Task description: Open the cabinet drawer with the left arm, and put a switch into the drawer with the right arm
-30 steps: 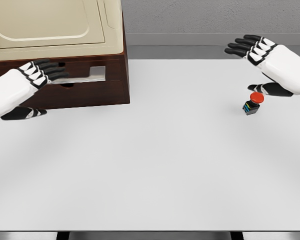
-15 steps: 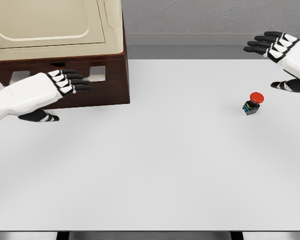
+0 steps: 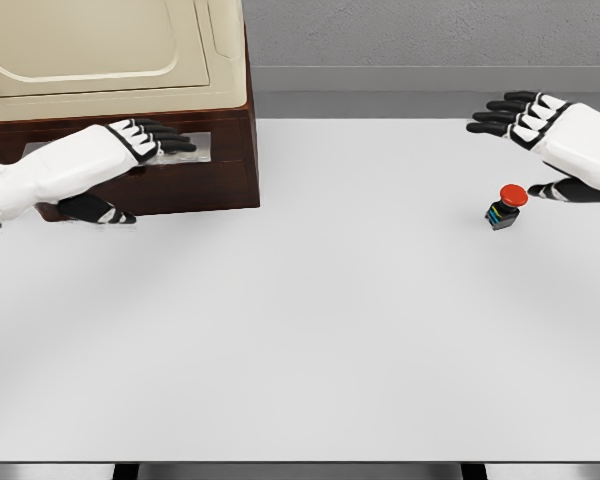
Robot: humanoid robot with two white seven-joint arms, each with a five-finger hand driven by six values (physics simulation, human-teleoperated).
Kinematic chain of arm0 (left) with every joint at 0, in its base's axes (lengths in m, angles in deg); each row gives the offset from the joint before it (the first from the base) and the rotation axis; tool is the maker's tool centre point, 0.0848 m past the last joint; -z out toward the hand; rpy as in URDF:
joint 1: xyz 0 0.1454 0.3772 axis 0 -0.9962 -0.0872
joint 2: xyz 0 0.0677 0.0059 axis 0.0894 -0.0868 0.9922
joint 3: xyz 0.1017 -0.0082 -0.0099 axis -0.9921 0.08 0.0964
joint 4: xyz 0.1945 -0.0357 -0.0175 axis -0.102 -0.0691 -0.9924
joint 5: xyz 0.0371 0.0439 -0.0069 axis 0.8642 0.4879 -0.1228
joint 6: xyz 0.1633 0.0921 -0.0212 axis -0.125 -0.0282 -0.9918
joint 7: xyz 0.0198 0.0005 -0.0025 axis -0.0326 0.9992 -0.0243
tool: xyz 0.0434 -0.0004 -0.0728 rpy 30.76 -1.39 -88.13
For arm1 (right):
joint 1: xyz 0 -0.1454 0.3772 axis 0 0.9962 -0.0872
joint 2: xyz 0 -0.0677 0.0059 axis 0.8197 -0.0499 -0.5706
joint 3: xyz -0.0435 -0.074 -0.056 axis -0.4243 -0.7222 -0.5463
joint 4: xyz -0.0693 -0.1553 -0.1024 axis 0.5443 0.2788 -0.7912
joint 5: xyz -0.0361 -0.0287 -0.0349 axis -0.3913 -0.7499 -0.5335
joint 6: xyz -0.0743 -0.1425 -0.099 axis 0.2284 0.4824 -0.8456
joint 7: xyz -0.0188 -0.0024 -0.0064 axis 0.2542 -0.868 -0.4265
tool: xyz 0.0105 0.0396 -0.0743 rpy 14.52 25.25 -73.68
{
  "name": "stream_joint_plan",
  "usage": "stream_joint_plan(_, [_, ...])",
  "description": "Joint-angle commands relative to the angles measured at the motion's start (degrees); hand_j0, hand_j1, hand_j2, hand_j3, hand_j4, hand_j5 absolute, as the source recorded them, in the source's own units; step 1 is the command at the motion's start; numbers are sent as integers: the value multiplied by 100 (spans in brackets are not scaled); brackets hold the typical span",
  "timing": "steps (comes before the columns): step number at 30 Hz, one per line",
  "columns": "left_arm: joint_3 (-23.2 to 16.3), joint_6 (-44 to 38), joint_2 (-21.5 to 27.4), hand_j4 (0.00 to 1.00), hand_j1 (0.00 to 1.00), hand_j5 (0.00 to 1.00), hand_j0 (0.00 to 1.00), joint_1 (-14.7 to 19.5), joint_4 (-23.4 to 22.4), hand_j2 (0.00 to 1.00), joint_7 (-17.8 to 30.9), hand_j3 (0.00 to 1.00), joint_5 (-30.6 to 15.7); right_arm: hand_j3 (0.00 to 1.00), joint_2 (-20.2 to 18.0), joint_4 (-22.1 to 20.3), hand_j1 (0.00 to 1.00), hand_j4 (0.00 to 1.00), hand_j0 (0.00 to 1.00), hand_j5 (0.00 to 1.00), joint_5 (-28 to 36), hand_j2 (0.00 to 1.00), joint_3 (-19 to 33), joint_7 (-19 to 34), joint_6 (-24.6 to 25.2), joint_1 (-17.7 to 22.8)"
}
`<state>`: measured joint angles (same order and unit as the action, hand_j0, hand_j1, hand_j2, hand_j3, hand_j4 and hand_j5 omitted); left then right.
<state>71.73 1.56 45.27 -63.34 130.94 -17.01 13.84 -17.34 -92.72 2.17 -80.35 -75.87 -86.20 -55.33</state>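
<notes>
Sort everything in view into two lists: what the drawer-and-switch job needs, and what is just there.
Job:
cabinet drawer
red-topped switch
left hand, fingers at the drawer front
right hand, open, beyond the switch

Just there:
cream appliance on top of the cabinet
white table

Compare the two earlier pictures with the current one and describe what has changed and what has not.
The left hand moved rightward and up along the cabinet front, its fingers now at the drawer handle, nothing gripped. The right hand pulled back to the right, then came partway back toward the switch, open and not touching it. Switch, cabinet and table are unchanged.
</notes>
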Motion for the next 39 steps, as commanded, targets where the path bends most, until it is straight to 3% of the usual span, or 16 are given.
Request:
stream_joint_plan(1, [-213,-88,-58,100,100,100,100,18,-293,100,0,100,-27,100,40,3,100,100,100,100,48,100,-46,162,4,0])
stream_joint_plan(3, [-274,-88,-76,100,100,100,100,35,-337,100,0,100,-27,100,40,3,100,100,100,100,39,100,-126,162,4,0])
stream_joint_plan(6, [-301,-88,-128,100,100,100,100,27,-381,100,0,100,-36,100,-13,29,100,100,100,100,92,100,-117,707,4,-97])
stream_joint_plan(10, [-310,-88,-216,100,100,100,100,9,-478,100,0,100,-36,100,-259,55,100,100,100,100,470,100,-126,733,4,-97])
stream_joint_plan(16, [-310,-88,-207,100,100,100,100,-44,-680,100,0,100,-220,100,-320,64,100,100,100,100,593,100,-204,725,4,-88])
stream_joint_plan(31, [-248,-62,-84,100,100,100,100,-193,-610,100,0,100,-545,100,-277,29,100,100,100,100,593,100,-266,724,4,-53])
stream_joint_plan(39, [-11,-53,65,100,100,100,100,-457,-478,100,0,100,-774,100,-101,108,100,100,100,100,575,100,-328,865,4,-88])
